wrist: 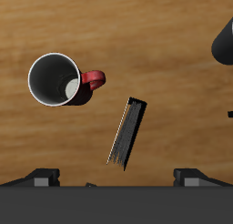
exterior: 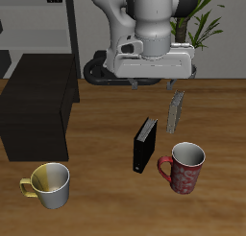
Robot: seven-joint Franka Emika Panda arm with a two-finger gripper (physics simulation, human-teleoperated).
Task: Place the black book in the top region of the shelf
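The black book [exterior: 145,146] stands upright on its edge on the wooden table, between the shelf and a red mug. In the wrist view the black book [wrist: 127,132] shows from above as a thin dark slab, set at a slant. The shelf [exterior: 38,110] is a large matte black box farther along the table. My gripper [exterior: 154,84] hangs high above the table, behind the book and apart from it. It is open and empty. In the wrist view the gripper [wrist: 116,182] has its fingertips [wrist: 36,178] spread wide.
A red mug [exterior: 185,168] stands close beside the black book and shows in the wrist view [wrist: 56,79]. A thin grey book [exterior: 177,112] stands behind the mug. A white and yellow mug [exterior: 50,184] sits near the front edge. A tall pale grey rack [exterior: 48,29] stands behind the shelf.
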